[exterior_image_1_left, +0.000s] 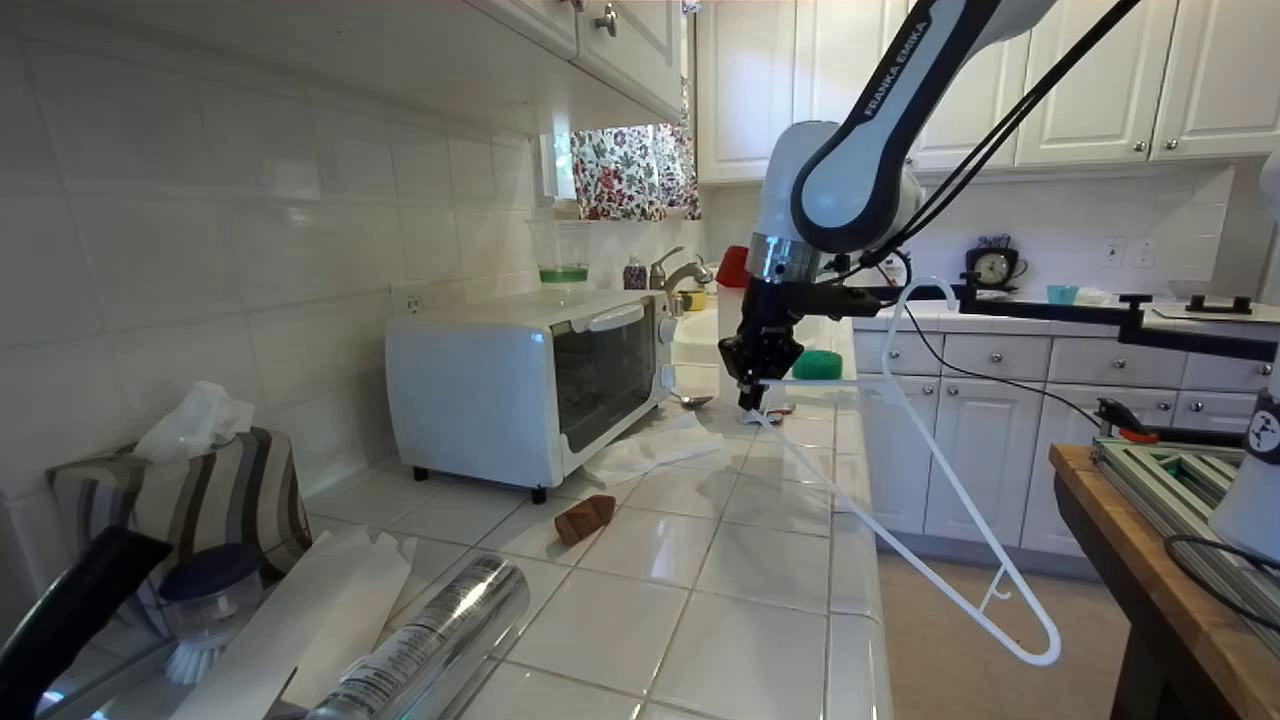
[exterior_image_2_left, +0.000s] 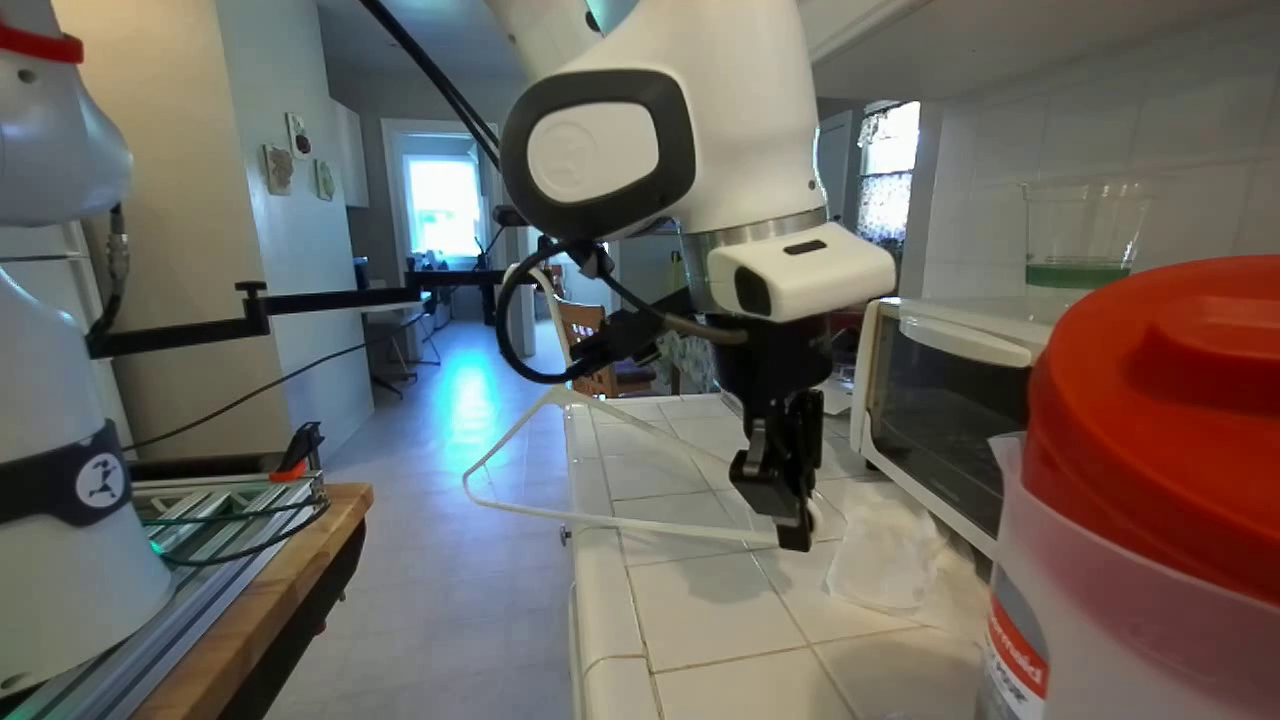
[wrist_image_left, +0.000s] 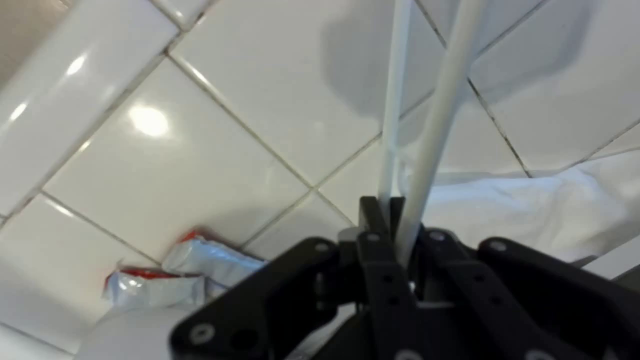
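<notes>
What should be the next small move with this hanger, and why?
Perhaps a slight lift, grip shut: the gripper pinches a corner of the white plastic clothes hanger, whose far end juts past the edge of the tiled countertop, and silvery packets lie nearby; more height may avoid snagging.

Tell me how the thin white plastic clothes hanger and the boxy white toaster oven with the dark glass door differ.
The clothes hanger is an open outline; the toaster oven is a bulky closed box. The clothes hanger is pinched in the black robot gripper, jutting past the edge of the white tiled counter; the toaster oven stands on it. Both are mainly white.
</notes>
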